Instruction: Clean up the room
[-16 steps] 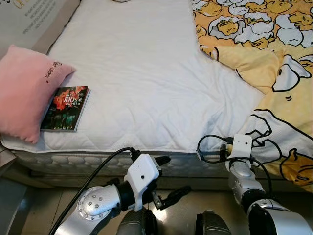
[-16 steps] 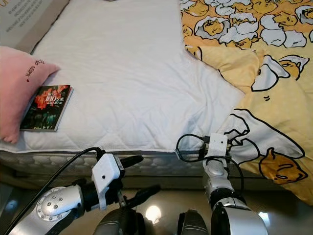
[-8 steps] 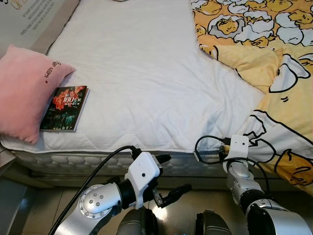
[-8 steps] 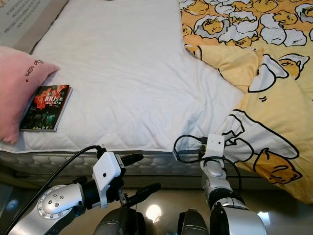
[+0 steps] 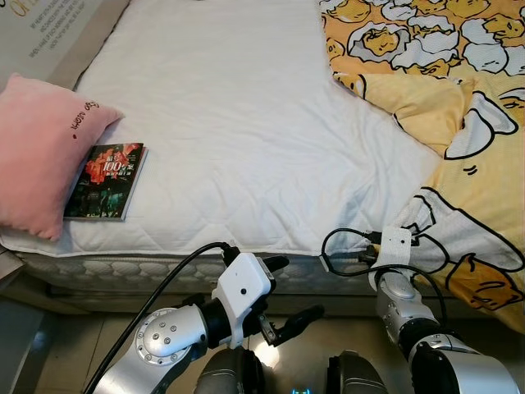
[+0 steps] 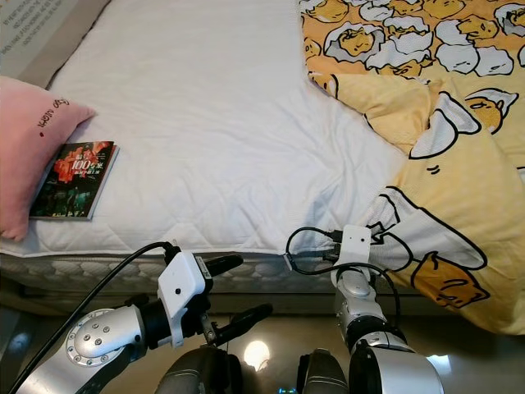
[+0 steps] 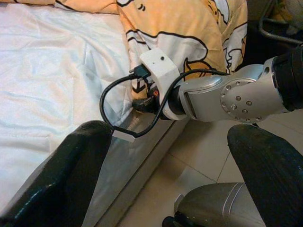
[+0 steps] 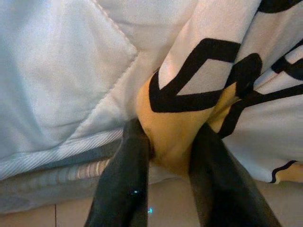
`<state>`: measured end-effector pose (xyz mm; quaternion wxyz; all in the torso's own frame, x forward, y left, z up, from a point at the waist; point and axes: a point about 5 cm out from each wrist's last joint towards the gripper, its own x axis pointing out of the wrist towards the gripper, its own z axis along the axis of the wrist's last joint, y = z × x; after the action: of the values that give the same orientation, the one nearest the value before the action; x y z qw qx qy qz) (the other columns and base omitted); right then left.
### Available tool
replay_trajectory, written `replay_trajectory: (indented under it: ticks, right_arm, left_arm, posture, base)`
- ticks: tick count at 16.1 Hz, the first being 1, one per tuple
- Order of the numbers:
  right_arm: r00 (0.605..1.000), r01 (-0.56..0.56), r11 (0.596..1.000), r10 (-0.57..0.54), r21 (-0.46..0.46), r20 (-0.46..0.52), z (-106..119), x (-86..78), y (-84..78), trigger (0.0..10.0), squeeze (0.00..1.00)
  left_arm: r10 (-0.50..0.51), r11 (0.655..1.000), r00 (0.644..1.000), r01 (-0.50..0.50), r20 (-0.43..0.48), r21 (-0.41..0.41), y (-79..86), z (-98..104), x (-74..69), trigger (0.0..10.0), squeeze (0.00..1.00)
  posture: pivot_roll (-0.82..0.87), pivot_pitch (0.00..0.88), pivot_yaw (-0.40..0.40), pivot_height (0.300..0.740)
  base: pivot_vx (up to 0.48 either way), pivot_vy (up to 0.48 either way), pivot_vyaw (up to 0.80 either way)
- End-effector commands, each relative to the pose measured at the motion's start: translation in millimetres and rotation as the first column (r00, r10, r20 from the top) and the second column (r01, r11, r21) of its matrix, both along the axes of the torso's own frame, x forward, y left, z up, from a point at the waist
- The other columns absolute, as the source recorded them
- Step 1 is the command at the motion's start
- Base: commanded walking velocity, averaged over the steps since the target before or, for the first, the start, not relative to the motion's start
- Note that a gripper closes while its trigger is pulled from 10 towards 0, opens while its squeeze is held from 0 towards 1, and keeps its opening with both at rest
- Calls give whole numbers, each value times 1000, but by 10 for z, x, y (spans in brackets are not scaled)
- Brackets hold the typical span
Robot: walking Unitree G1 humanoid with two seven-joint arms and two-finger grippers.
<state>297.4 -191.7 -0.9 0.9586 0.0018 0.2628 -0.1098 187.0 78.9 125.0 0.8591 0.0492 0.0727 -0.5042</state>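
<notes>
A yellow cartoon-print blanket (image 5: 459, 123) lies rumpled over the right side of the white mattress (image 5: 246, 123) and hangs over its front edge. My right gripper (image 8: 173, 156) is shut on a fold of that blanket at the bed's front edge, with yellow fabric pinched between the two black fingers (image 8: 123, 184). The right arm (image 5: 402, 295) reaches up from below the bed. My left gripper (image 5: 287, 291) hangs open just below the mattress's front edge, holding nothing. A dark book (image 5: 105, 169) lies on the left of the mattress, against a pink pillow (image 5: 37, 152).
A beige board with printed text (image 5: 49, 33) stands along the bed's far left. Glossy tiled floor (image 5: 74, 353) runs below the mattress side. A black cable (image 5: 156, 304) trails from my left arm.
My right wrist has shifted slightly left and down with the blanket edge in its grip, and the blanket's folds have shifted with it. The left arm has barely moved.
</notes>
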Motion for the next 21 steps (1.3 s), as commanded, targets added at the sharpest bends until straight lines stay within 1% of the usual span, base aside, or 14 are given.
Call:
replay_trajectory:
  ticks: [1,5,8,9,11,12,14,15,16,17,18,19,20,21]
  right_arm:
    - [999,-27,999,29,40,-33,-52,-21,119,0,0]
    - [996,-87,994,89,70,-28,-79,-37,245,0,0]
    - [980,-184,978,190,102,-59,-217,-186,414,0,0]
    - [975,-204,973,211,105,-65,-242,-216,442,0,0]
    - [946,-289,949,303,123,-112,-400,-422,560,0,0]
    - [925,-333,935,349,122,-151,-499,-567,596,0,0]
    - [886,-406,907,421,113,-193,-602,-735,644,0,0]
    - [876,-424,899,439,114,-202,-624,-774,656,0,0]
    - [837,-478,870,493,120,-237,-699,-910,676,0,0]
    - [801,-525,843,537,120,-265,-752,-1016,684,0,0]
    - [779,-548,827,558,121,-285,-786,-1083,680,0,0]
    - [736,-588,800,590,118,-333,-859,-1236,638,0,0]
    - [725,-595,796,591,110,-353,-883,-1287,595,0,0]
    - [725,-595,796,591,110,-353,-883,-1287,595,0,0]
  left_arm:
    - [3,1000,1000,-3,-6,14,10,-17,-16,10000,0]
    - [7,1000,1000,-7,-3,14,10,-19,-6,10000,0]
    - [8,1000,1000,-8,-4,15,9,-30,-6,10000,0]
    - [8,1000,1000,-8,-5,15,7,-31,-6,10000,0]
    - [3,1000,1000,-3,-5,14,-13,-38,-13,10000,0]
    - [-2,1000,1000,2,-5,13,-24,-40,-10,10000,0]
    - [-5,1000,1000,5,-4,11,-30,-40,-8,10000,0]
    - [-5,1000,1000,5,-4,11,-31,-40,-8,10000,0]
    - [-6,1000,1000,6,-5,10,-35,-40,-12,10000,0]
    - [-6,1000,1000,6,-6,9,-37,-41,-16,10000,0]
    - [-6,1000,1000,6,-6,9,-36,-43,-19,10000,0]
    - [-6,1000,1000,6,-7,8,-35,-43,-23,10000,0]
    - [-5,1000,1000,5,-7,8,-35,-44,-22,10000,0]
    - [-5,1000,1000,5,-7,8,-35,-44,-22,10000,0]
  posture:
    - [134,189,133,704]
    - [132,185,130,704]
    - [127,184,128,704]
    - [127,184,128,704]
    - [117,185,128,704]
    - [113,185,129,704]
    - [112,185,129,704]
    - [112,185,129,704]
    - [113,185,129,704]
    - [113,185,128,704]
    - [113,185,128,704]
    - [112,185,128,704]
    - [111,185,127,704]
    - [111,185,127,704]
  base:
    - [0,0,0]
    - [0,0,0]
    - [0,0,0]
    - [0,0,0]
    - [0,0,0]
    - [0,0,0]
    - [0,0,0]
    - [0,0,0]
    - [0,0,0]
    - [0,0,0]
    - [0,0,0]
    - [0,0,0]
    - [0,0,0]
    - [0,0,0]
